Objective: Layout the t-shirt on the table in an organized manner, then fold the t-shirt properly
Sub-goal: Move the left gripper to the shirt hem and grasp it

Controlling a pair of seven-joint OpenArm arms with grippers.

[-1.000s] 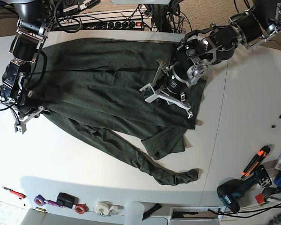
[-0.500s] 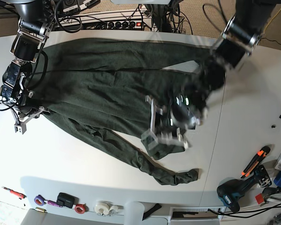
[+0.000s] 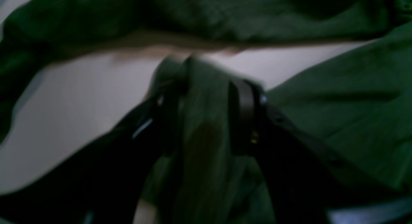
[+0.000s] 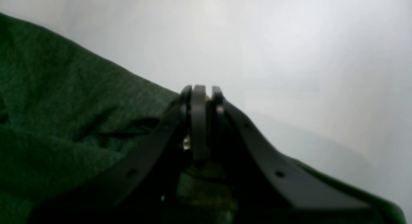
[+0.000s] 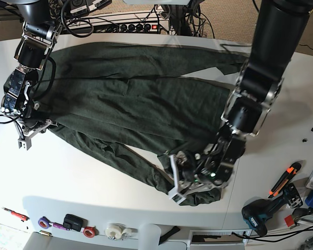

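Green t-shirt (image 5: 130, 99) sprawls across the table (image 5: 94, 177), its long trailing end running toward the near edge. Left gripper (image 5: 183, 179) is above the short flap near that end, jaws apart with cloth between them, though the blurred wrist view leaves any contact unclear. Right gripper (image 5: 25, 136), at the far side edge, looks pinched tight on the hem.

left arm comes in from the top of the base view, elbow bent, wrist reaching low toward the near edge; left end effector (image 5: 181, 179) has its jaws parted, dark green cloth showing between the fingers (image 3: 243, 117); right arm hangs down the other side, wrist bent; right end effector (image 4: 201, 101) has its jaws pressed together, tips nearly touching
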